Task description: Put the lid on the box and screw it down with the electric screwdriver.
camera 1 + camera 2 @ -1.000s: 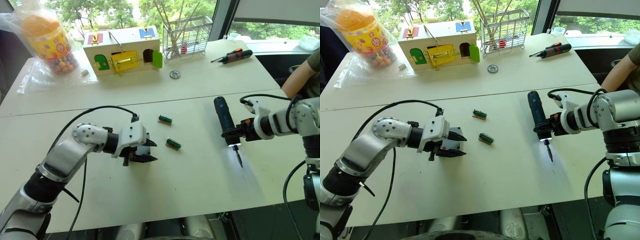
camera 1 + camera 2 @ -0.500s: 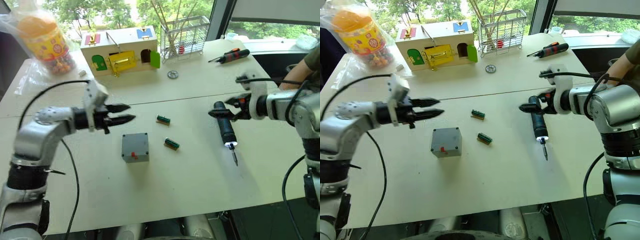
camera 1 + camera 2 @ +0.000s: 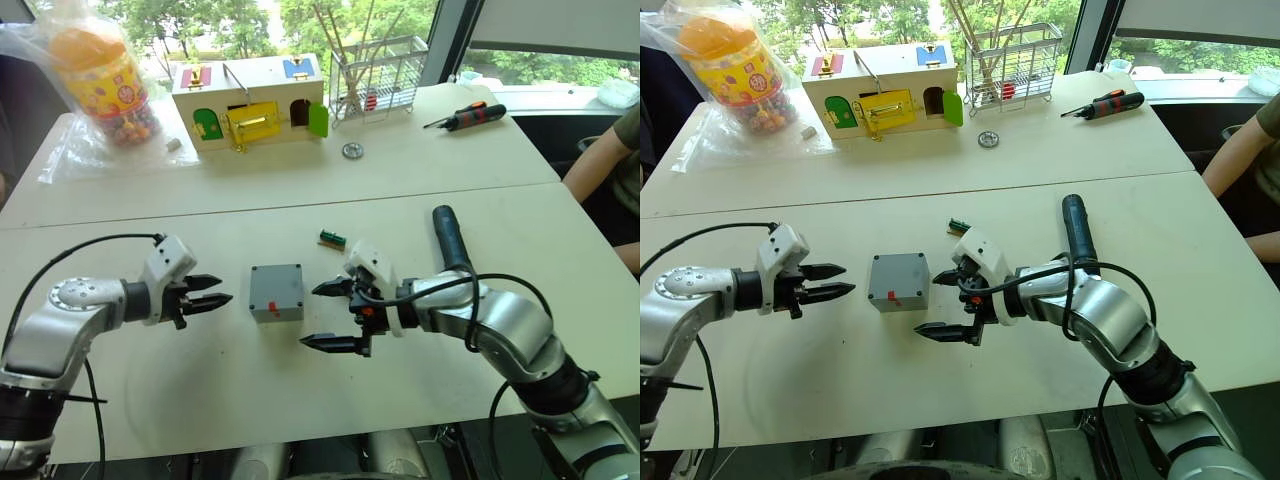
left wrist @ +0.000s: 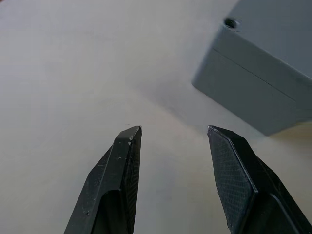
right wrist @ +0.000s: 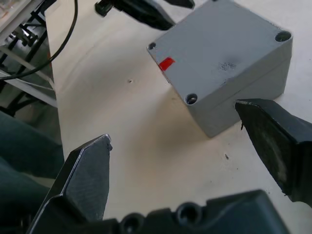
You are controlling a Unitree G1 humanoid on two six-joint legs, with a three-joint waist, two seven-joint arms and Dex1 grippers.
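Since a moment ago my right hand (image 3: 328,315) has let go of the electric screwdriver (image 3: 446,238), now lying right of centre on the tabletop (image 3: 250,385), and swung over beside the box (image 3: 276,292). Both hands are open and empty, my left hand (image 3: 206,292) facing the box at mid-frame. Its lid (image 5: 222,51) is on; whether screws are in I cannot tell.

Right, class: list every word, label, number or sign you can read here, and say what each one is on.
None can be read.
Candy jar: printed label, too small to read.
Grey box: plain red mark, no lettering.
Wooden box: coloured doors, no text visible.
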